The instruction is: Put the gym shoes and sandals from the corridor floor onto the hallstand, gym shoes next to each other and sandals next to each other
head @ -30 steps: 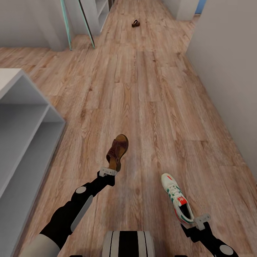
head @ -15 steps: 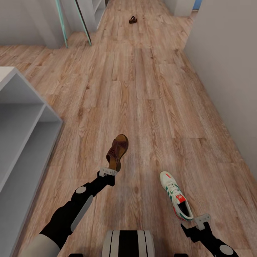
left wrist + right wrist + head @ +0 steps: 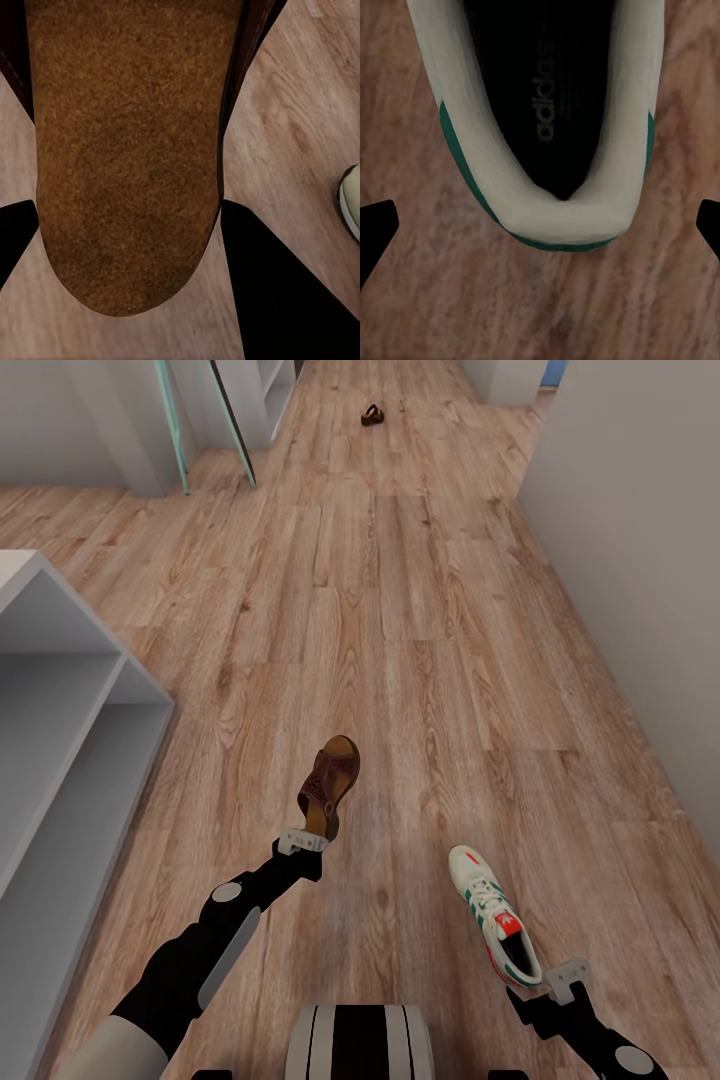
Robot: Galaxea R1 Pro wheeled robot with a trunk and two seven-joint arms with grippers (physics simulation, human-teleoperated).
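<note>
My left gripper (image 3: 318,828) is shut on the heel end of a dark brown sandal (image 3: 330,784), which is held toe-up above the corridor floor (image 3: 400,620). Its tan footbed (image 3: 127,150) sits between the two fingers in the left wrist view. A white gym shoe (image 3: 495,922) with green stripes lies toe away from me, just ahead of my right gripper (image 3: 540,982). In the right wrist view its heel (image 3: 556,217) lies between wide-apart fingertips (image 3: 376,232), with bare floor on both sides. The second sandal (image 3: 372,415) lies far down the corridor.
A pale grey-white open-shelved unit (image 3: 60,760) stands along the left. A grey wall (image 3: 650,560) runs along the right. Far ahead on the left are a teal-edged door frame (image 3: 172,430) and a white unit (image 3: 262,395). Wide wood floor lies between.
The whole view shifted slightly, so the camera moved. The sandal stayed fixed in my left gripper. The gym shoe shifted only a few pixels beside the right gripper.
</note>
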